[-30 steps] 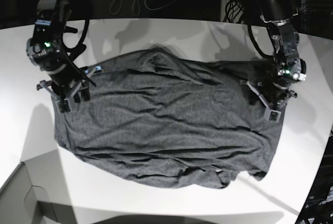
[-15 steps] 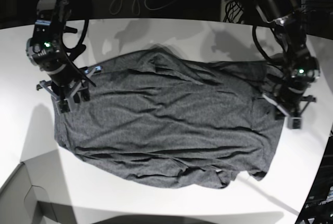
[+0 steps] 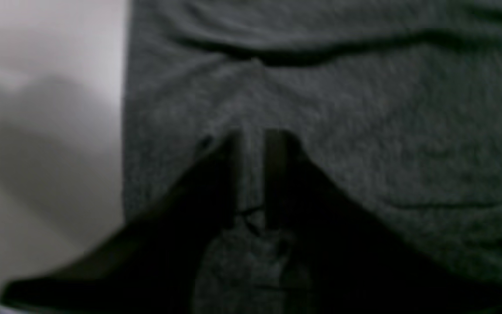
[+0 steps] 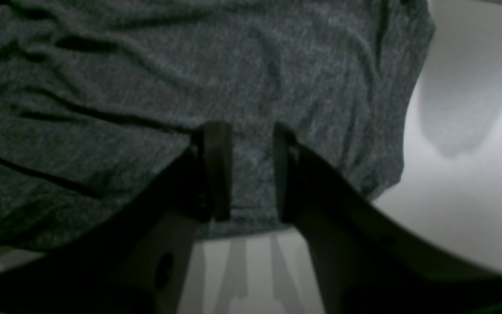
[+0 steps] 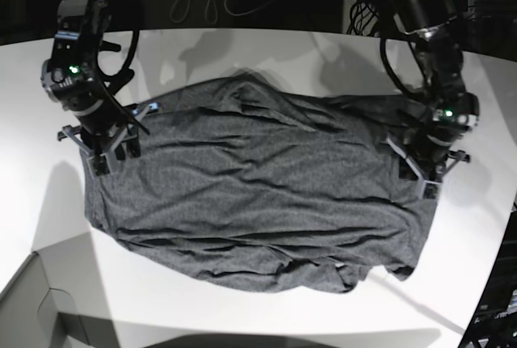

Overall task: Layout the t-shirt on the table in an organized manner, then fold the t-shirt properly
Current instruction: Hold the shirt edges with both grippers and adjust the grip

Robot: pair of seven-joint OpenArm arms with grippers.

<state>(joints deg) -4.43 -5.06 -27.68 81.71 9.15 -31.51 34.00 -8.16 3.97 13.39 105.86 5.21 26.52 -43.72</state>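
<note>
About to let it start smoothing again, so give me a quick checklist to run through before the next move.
1. t-shirt lying fully on the table: ok.
2. Shirt flat: not ok, wrinkled, near hem bunched.
3. right gripper open over the shirt's edge: ok.
4. left gripper holding cloth: cannot tell, view blurred.
5. Sleeves spread out: cannot tell.

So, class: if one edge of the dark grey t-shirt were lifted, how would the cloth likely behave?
The t-shirt would probably sag and drape, not hold shape: it already lies in soft wrinkles and folds. It looks light for its spread, a thin knit lying close to the table. Pushed, it would likely bunch up instead of sliding whole, as the rumpled lower hem suggests.
</note>
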